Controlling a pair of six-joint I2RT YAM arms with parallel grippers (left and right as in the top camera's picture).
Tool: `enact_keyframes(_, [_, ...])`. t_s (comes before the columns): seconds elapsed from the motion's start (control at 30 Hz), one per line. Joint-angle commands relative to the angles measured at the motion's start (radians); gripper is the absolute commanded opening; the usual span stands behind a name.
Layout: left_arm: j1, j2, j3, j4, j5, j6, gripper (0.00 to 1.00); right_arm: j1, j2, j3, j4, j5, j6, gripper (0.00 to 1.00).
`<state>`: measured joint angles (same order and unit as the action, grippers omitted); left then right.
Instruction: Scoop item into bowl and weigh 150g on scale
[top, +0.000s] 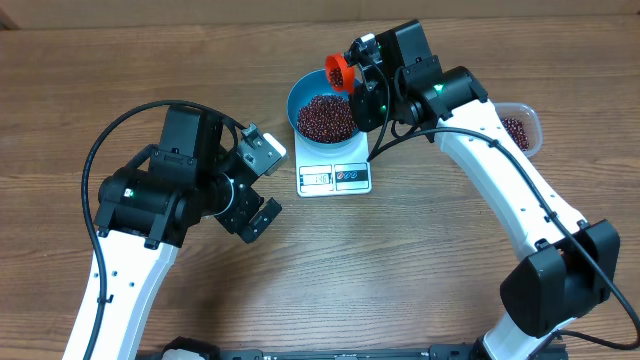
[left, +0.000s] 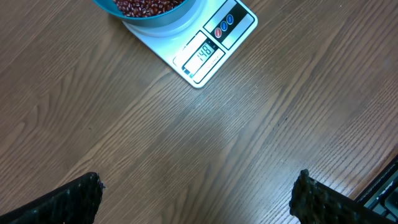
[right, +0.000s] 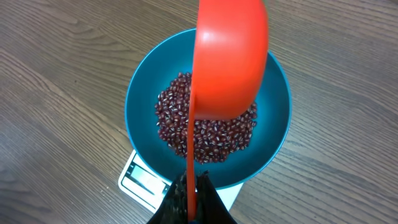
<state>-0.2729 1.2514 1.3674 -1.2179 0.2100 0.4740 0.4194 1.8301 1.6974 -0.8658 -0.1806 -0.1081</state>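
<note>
Wood-grain surface (top: 420, 270) carries a white scale (top: 335, 178) toward the middle of its far edge. On the scale we see the blue bowl (top: 298, 100) with a heap of beans (top: 327, 118) inside. Our right pincer (right: 191, 202) is clamped on the handle of an orange scoop (right: 230, 56), held over the bowl's far rim. Our left pincer (top: 268, 183) hovers spread wide just left of the scale. A clear container (top: 525, 130) sits toward the right edge.

Overhead looks straight down from far above the whole table (top: 400, 290). Left wrist sits high, with the scale (left: 208, 46) at its 12 o'clock. Right wrist looks steeply down, close over the blue bowl (right: 140, 106). All three views share both.
</note>
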Motion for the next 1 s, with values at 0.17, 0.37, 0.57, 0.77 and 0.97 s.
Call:
enact_keyframes(0.17, [0.004,0.004,0.000,0.003,0.019,-0.010,0.99,0.000,-0.019,0.005,0.010,-0.015,0.000,0.04])
enact_keyframes(0.37, [0.004,0.004,0.000,0.003,0.019,-0.010,1.00,0.000,-0.019,0.005,0.008,-0.014,-0.001,0.04])
enact_keyframes(0.57, [0.004,0.003,0.000,0.003,0.019,-0.010,1.00,0.000,-0.019,0.005,0.015,-0.012,-0.003,0.04])
enact_keyframes(0.77, [0.004,0.004,0.000,0.003,0.019,-0.010,1.00,0.000,-0.019,0.005,0.016,0.023,-0.023,0.04])
enact_keyframes(0.97, [0.004,0.004,0.000,0.003,0.019,-0.010,1.00,0.003,-0.019,0.005,0.016,-0.007,-0.039,0.04])
